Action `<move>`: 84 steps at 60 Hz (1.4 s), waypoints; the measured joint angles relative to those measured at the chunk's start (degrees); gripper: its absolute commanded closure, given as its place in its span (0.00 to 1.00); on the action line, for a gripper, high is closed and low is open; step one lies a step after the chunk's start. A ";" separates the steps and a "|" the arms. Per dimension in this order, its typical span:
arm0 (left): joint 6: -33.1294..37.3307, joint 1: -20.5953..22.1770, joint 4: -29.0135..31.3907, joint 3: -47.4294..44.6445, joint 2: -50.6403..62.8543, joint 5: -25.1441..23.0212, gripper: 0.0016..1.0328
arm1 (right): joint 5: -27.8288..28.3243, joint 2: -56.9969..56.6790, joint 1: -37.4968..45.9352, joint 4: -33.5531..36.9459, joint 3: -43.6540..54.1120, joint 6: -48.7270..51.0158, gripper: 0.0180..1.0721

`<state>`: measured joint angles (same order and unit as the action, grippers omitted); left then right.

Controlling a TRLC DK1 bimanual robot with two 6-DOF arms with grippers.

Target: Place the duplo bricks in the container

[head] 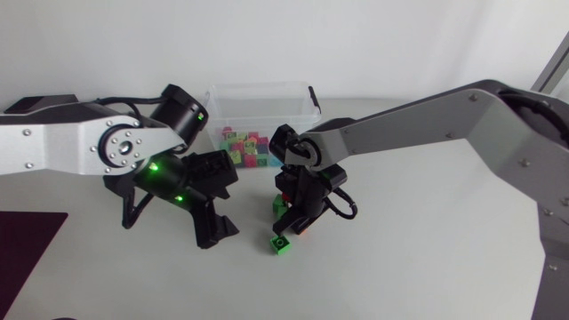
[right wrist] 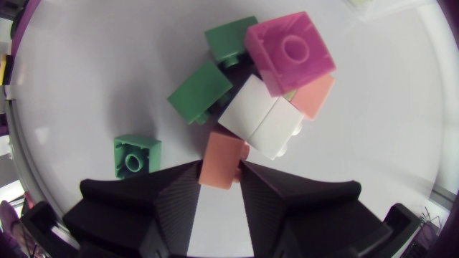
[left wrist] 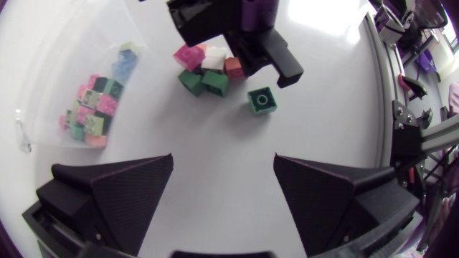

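The right gripper point(right wrist: 219, 173) is clenched on an orange brick point(right wrist: 222, 158) at the near edge of a small pile, which lies on the table just in front of the clear container point(head: 267, 92) at the far side. The orange brick sits tight against a white brick point(right wrist: 262, 118), so lifting could drag that neighbour along or twist the held one loose. The left gripper point(left wrist: 224, 183) hangs released and empty, left of the pile.

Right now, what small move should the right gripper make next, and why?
Probably lift the right gripper straight up. Its fingers appear closed on the orange brick from both sides, and the white brick sits close beside it, so a sideways pull might drag others along.
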<state>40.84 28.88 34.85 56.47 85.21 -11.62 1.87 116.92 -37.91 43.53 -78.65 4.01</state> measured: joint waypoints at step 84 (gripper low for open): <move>-22.91 14.12 5.33 18.60 25.88 8.98 0.12 | 8.48 -30.69 27.02 -0.17 14.91 6.56 0.77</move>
<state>17.93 43.00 40.18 75.07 111.09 -2.63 10.35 86.24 -10.90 43.35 -63.75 10.57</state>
